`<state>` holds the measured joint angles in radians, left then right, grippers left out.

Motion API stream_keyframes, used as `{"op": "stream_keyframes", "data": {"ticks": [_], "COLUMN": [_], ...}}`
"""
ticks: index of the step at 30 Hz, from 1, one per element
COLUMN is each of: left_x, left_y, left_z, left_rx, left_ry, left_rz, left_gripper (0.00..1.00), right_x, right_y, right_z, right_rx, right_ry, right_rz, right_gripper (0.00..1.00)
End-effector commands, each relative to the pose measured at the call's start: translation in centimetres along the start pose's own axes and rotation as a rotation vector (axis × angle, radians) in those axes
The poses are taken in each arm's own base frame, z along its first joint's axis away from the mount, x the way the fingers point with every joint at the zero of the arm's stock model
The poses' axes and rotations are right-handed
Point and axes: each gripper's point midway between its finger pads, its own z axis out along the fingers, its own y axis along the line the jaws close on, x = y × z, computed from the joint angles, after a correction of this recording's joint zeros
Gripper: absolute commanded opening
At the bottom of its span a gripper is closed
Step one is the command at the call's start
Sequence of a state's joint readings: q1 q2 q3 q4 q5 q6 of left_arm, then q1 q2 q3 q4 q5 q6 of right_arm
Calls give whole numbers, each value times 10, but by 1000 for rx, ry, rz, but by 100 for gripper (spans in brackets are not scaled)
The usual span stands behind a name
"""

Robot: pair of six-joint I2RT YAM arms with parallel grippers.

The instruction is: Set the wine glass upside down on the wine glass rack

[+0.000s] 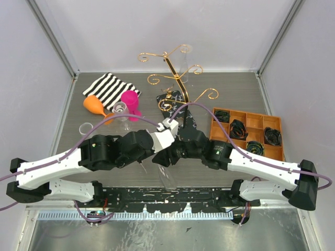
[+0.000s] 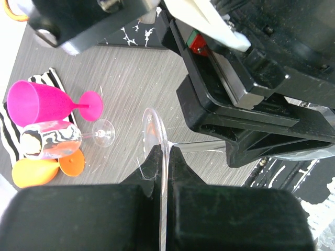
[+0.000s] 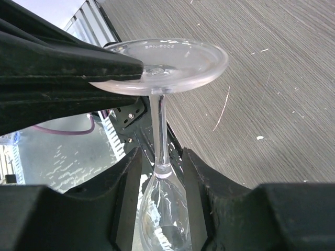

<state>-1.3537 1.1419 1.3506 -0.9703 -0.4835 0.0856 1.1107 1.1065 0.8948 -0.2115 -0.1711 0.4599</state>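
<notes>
The left end effector (image 2: 163, 152) is clamped narrow on the foot rim of the wine glass (image 3: 167, 63), held above the worktop (image 1: 246, 94), apart from the wine glass rack (image 1: 175, 78). The right end effector (image 3: 159, 157) straddles the stem, and it is not gripping yet.

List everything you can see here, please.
held wine glass: one, clear, midair between grippers
wine glass rack: one, gold wire, black marbled base, far centre
pink goblet: one, pink, far left
orange goblet: one, orange, far left
clear glass: one, clear, between the goblets
clear cup: one, clear, left edge
striped cloth: one, black-white, far left
compartment tray: one, orange, right
coiled items: at least four, black, in tray
left gripper: one, black, shut on the glass's foot
right gripper: one, black, straddling its stem
</notes>
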Motion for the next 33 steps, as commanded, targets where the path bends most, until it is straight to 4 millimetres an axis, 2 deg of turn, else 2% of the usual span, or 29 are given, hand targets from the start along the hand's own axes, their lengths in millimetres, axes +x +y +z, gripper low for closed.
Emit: {"op": "stream_keyframes", "data": {"ticks": [1,9,18,25,27,29,33], "left_x": [-20,-20,-19,-18,-18,-18,-17], "left_y": [6,6,2,3,4,5,8], "left_z": [-7,-8,-6,-6,-7,-6,-5], "left_rx": [-18,-18,-7,-13,-18,-25,-49], "left_ry": [-65,-63,-54,-56,-57,-57,-57], "left_rz": [-30,-30,-26,-30,-31,-35,-48], "left_gripper": [0,0,0,0,0,0,0], "right_x": [-13,-16,-23,-17,-16,-17,-22], "right_y": [6,6,7,4,4,3,2], "right_z": [-6,0,1,3,4,4,1], "right_rx": [-16,-21,-25,-24,-24,-20,-15], "right_ry": [-60,-94,-123,-109,-106,-107,-147], "right_rz": [-3,21,15,15,13,11,4], "right_gripper": [42,42,36,21,13,2,1]}}
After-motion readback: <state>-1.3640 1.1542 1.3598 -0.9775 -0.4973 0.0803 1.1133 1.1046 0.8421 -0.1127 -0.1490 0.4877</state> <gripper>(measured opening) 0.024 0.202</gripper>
